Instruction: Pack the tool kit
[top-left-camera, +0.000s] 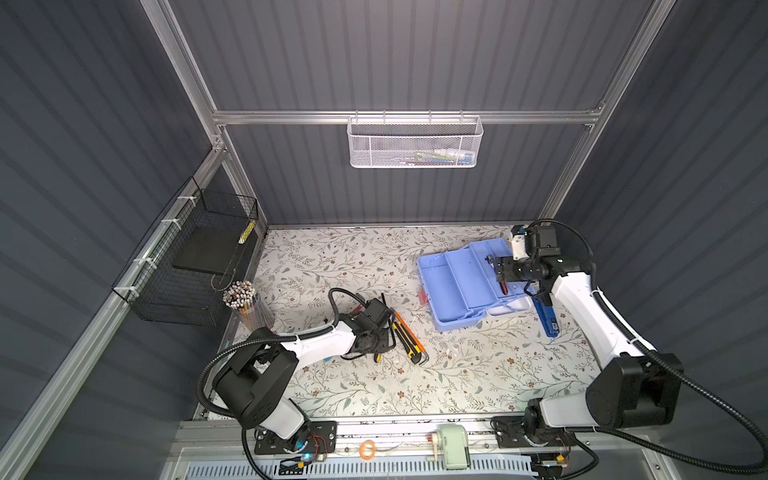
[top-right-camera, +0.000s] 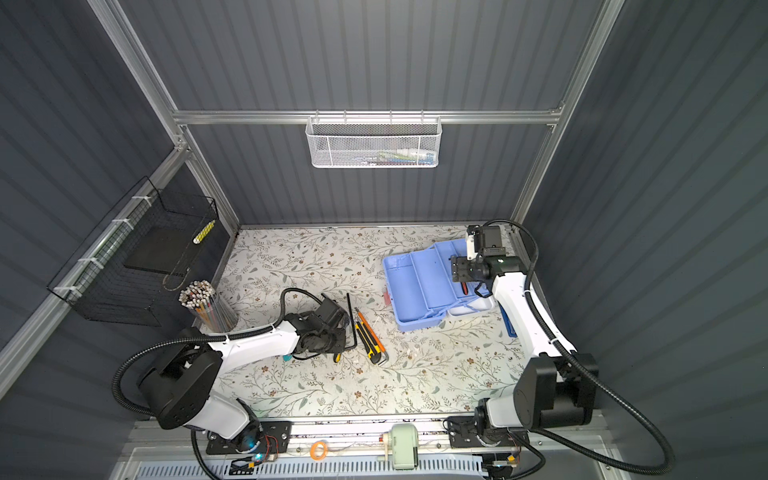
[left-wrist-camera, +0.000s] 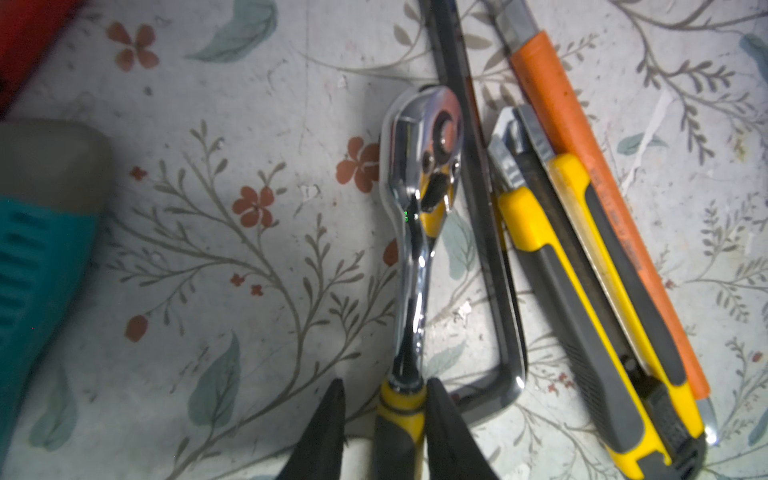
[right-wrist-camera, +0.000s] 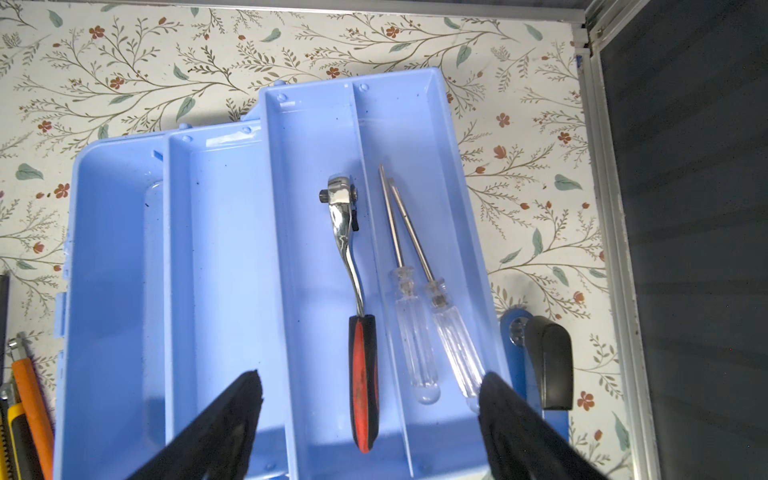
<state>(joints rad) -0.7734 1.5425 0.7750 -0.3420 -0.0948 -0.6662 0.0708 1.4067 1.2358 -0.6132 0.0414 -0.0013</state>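
Fingers of the left end effector (left-wrist-camera: 386, 386) straddle the grip of the yellow-handled ratchet (left-wrist-camera: 415, 249) lying on the tabletop (left-wrist-camera: 249, 124) — one finger touches it, and a narrow gap shows at the other (not clamped). The left arm (top-left-camera: 316, 343) reaches low, wrist pitched downward. The right arm (top-left-camera: 582, 303) extends toward the far right, wrist turned inward. The right end effector (right-wrist-camera: 372, 376), jaws wide apart and empty, hovers over the tool kit (right-wrist-camera: 224, 249) — open at the tabletop's far right, with a red-handled ratchet (right-wrist-camera: 361, 353) in one tray.
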